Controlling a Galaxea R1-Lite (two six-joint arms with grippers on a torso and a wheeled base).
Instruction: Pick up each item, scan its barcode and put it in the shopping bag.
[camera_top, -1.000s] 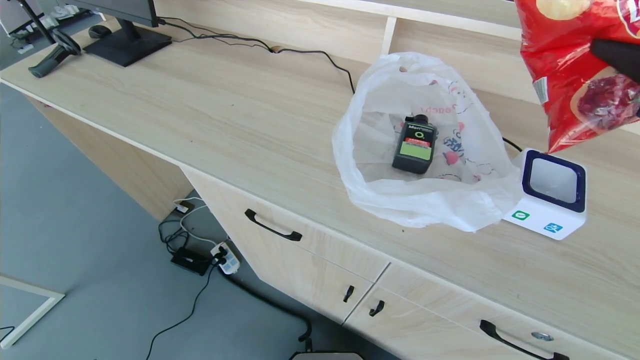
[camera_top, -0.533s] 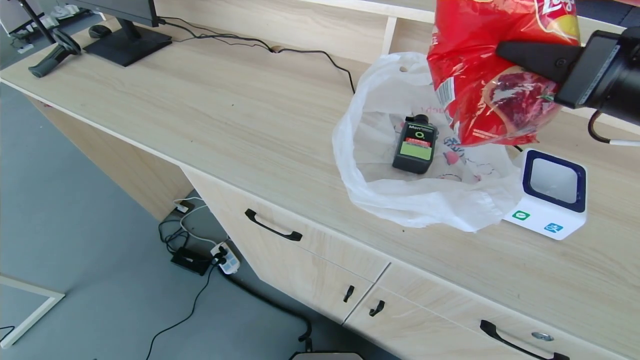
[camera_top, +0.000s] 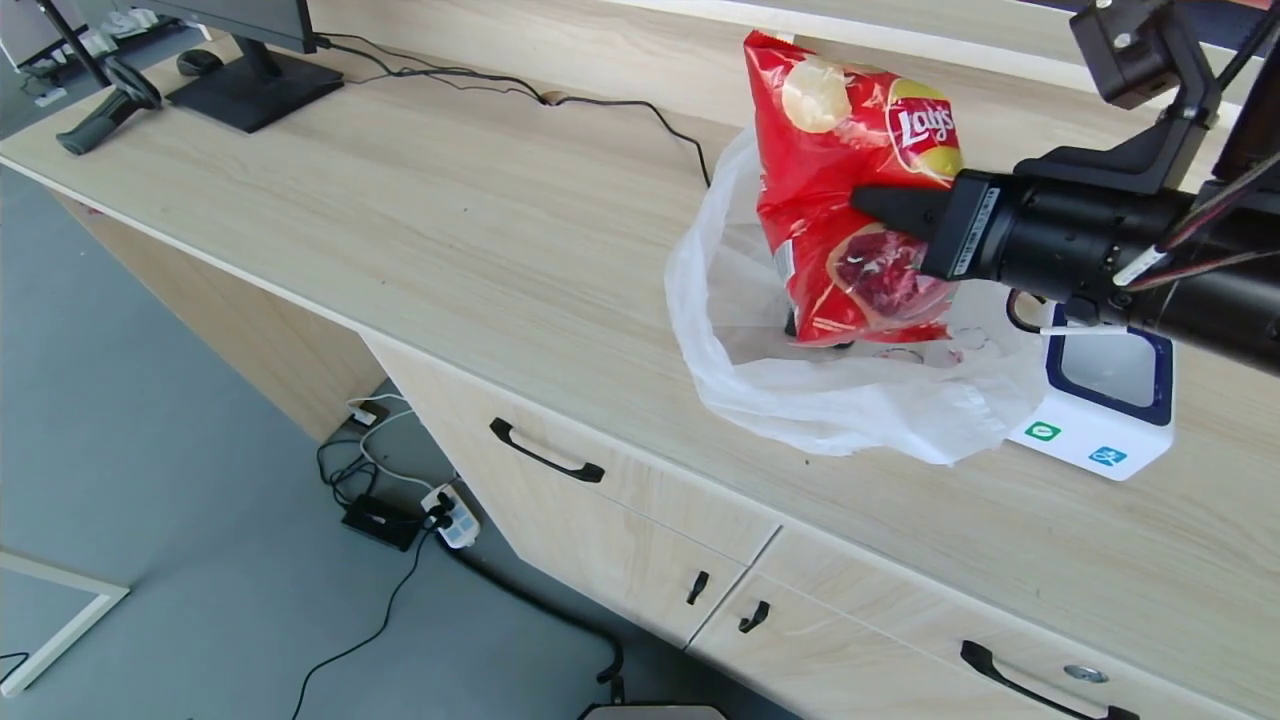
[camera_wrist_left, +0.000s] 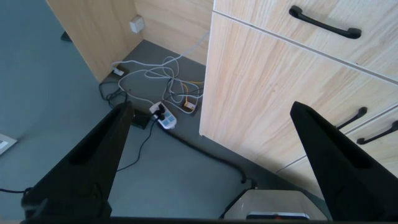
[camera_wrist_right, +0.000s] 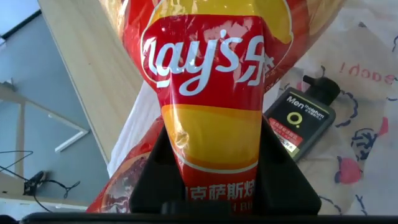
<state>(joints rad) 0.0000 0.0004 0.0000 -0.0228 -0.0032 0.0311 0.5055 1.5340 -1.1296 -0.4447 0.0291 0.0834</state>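
My right gripper (camera_top: 880, 205) is shut on a red bag of chips (camera_top: 850, 190), holding it upright over the mouth of the white plastic shopping bag (camera_top: 850, 400) on the counter. In the right wrist view the chip bag (camera_wrist_right: 208, 93) sits pinched between the black fingers, with a dark bottle (camera_wrist_right: 300, 121) lying inside the shopping bag (camera_wrist_right: 367, 74) below. The bottle is nearly hidden behind the chips in the head view. A white and blue barcode scanner (camera_top: 1105, 400) stands to the right of the bag. My left gripper (camera_wrist_left: 211, 162) hangs open beside the cabinet, above the floor.
A monitor base (camera_top: 255, 90) and a handheld device (camera_top: 100, 110) sit at the counter's far left, with a cable (camera_top: 600, 105) running along the back. Cabinet drawers with black handles (camera_top: 545, 452) are below. A power strip and cables (camera_wrist_left: 165, 115) lie on the floor.
My right arm has carried the chip bag leftward from above the scanner to over the shopping bag's opening and lowered it toward the bottle.
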